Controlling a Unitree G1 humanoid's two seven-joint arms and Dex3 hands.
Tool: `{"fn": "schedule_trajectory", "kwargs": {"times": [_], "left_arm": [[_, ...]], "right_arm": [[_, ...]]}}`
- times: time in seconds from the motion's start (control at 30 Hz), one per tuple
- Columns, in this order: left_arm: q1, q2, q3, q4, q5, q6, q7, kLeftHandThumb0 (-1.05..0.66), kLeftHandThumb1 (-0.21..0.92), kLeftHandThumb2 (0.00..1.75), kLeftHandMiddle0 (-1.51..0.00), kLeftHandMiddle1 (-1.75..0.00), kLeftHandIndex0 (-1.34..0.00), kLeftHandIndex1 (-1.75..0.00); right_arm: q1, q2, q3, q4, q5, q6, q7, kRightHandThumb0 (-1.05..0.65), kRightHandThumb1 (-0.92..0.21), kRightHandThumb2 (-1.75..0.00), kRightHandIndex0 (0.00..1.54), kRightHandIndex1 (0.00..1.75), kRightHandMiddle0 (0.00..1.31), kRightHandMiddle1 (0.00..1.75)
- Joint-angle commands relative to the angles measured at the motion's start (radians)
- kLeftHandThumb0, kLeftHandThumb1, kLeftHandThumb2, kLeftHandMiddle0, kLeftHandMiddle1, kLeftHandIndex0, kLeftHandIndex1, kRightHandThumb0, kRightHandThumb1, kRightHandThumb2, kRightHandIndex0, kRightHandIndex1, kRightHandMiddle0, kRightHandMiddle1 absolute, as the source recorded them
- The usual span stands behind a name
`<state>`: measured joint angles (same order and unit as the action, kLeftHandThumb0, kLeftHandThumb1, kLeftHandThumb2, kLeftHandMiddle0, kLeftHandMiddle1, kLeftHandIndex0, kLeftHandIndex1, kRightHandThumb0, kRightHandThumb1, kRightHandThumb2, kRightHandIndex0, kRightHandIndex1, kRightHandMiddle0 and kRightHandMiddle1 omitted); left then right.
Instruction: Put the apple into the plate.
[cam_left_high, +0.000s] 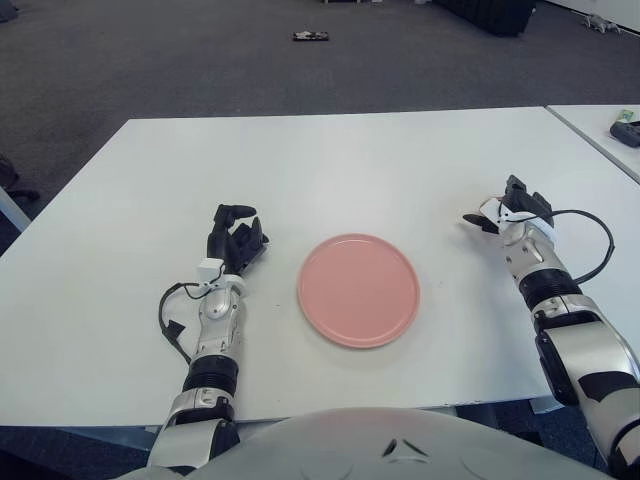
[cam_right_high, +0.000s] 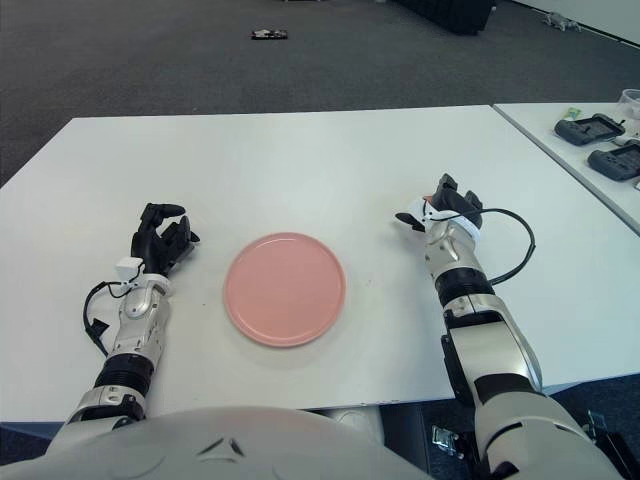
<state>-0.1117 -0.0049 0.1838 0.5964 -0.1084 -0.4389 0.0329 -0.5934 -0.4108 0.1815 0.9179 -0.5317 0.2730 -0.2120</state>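
A round pink plate (cam_left_high: 358, 290) lies empty on the white table (cam_left_high: 330, 160), near the front edge and in the middle. Only a sliver of the red apple shows, at my right hand. My left hand (cam_left_high: 235, 235) is just left of the plate, fingers up and relaxed, holding nothing. My right hand (cam_left_high: 500, 215) is to the right of the plate and a bit farther back, fingers spread toward the plate, holding nothing.
A second white table (cam_right_high: 600, 190) stands to the right across a narrow gap, with black handheld devices (cam_right_high: 590, 128) on it. A small dark object (cam_left_high: 310, 36) lies on the carpet far behind the table.
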Motion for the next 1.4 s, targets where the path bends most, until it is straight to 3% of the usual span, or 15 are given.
{"fn": "schedule_trajectory", "kwargs": {"times": [0.0, 0.3, 0.4, 0.5, 0.57, 0.73, 0.87, 1.03, 1.07, 1.13, 1.23, 1.37], "left_arm": [[0.048, -0.006, 0.001, 0.039, 0.006, 0.041, 0.012, -0.37, 0.73, 0.79, -0.71, -1.75, -0.31, -1.75], [0.049, -0.006, 0.0, 0.038, 0.008, 0.034, 0.012, -0.37, 0.74, 0.79, -0.72, -1.75, -0.3, -1.75], [0.05, -0.007, 0.001, 0.038, 0.005, 0.03, 0.009, -0.37, 0.74, 0.79, -0.72, -1.75, -0.3, -1.75], [0.05, -0.007, 0.001, 0.037, 0.008, 0.031, 0.015, -0.37, 0.74, 0.79, -0.72, -1.75, -0.3, -1.75], [0.053, -0.008, -0.001, 0.032, 0.013, 0.034, 0.021, -0.37, 0.74, 0.78, -0.72, -1.75, -0.3, -1.75], [0.056, -0.008, -0.002, 0.026, 0.009, 0.047, 0.022, -0.37, 0.74, 0.78, -0.72, -1.75, -0.3, -1.75], [0.057, -0.007, -0.002, 0.024, 0.006, 0.049, 0.018, -0.37, 0.74, 0.78, -0.72, -1.75, -0.3, -1.75], [0.061, -0.007, -0.002, 0.016, 0.001, 0.05, 0.011, -0.37, 0.74, 0.78, -0.72, -1.75, -0.3, -1.75], [0.061, -0.007, -0.002, 0.015, 0.001, 0.05, 0.011, -0.37, 0.74, 0.78, -0.73, -1.75, -0.3, -1.75], [0.062, -0.008, -0.001, 0.013, -0.001, 0.051, 0.011, -0.37, 0.74, 0.78, -0.73, -1.75, -0.3, -1.75], [0.06, -0.008, 0.0, 0.014, -0.002, 0.053, 0.012, -0.37, 0.74, 0.78, -0.73, -1.75, -0.3, -1.75], [0.056, -0.007, 0.001, 0.019, -0.003, 0.054, 0.013, -0.37, 0.74, 0.79, -0.73, -1.75, -0.3, -1.75]], "right_arm": [[0.0, 0.037, 0.02, 0.071, 0.013, -0.005, 0.014, -1.02, -0.88, -0.19, 0.0, 0.0, 0.0, 0.13], [-0.034, 0.063, 0.039, 0.15, 0.023, -0.038, 0.002, -0.9, -0.83, -0.18, 0.0, 0.0, 0.0, 0.31], [-0.04, 0.067, 0.042, 0.171, 0.024, -0.057, -0.007, -0.83, -0.68, -0.43, 0.01, 0.02, 0.0, 0.43], [-0.045, 0.07, 0.045, 0.189, 0.026, -0.078, -0.015, -0.73, -0.54, -0.66, 0.0, 0.21, 0.0, 0.61], [-0.048, 0.071, 0.046, 0.2, 0.028, -0.092, -0.019, -0.62, -0.45, -0.8, 0.0, 0.49, 0.0, 0.85], [-0.058, 0.078, 0.053, 0.22, 0.03, -0.105, -0.025, -0.45, -0.32, -1.0, 0.0, 0.95, 0.01, 1.34], [-0.062, 0.08, 0.056, 0.222, 0.029, -0.103, -0.027, -0.33, -0.26, -1.13, 0.0, 1.26, 0.06, 1.58], [-0.067, 0.086, 0.057, 0.227, 0.028, -0.097, -0.041, -0.26, -0.24, -1.2, 0.0, 1.55, 0.12, 1.71], [-0.068, 0.087, 0.057, 0.229, 0.028, -0.097, -0.043, -0.31, -0.35, -1.13, 0.0, 1.62, 0.23, 1.72], [-0.071, 0.086, 0.06, 0.235, 0.026, -0.101, -0.046, -0.35, -0.45, -1.05, 0.0, 1.68, 0.33, 1.72], [-0.074, 0.084, 0.065, 0.243, 0.022, -0.111, -0.051, -0.12, -0.45, -1.13, 0.2, 1.71, 0.44, 1.74], [-0.074, 0.086, 0.064, 0.24, 0.026, -0.114, -0.067, -0.03, -0.35, -1.26, 0.43, 1.68, 0.52, 1.74]]}}
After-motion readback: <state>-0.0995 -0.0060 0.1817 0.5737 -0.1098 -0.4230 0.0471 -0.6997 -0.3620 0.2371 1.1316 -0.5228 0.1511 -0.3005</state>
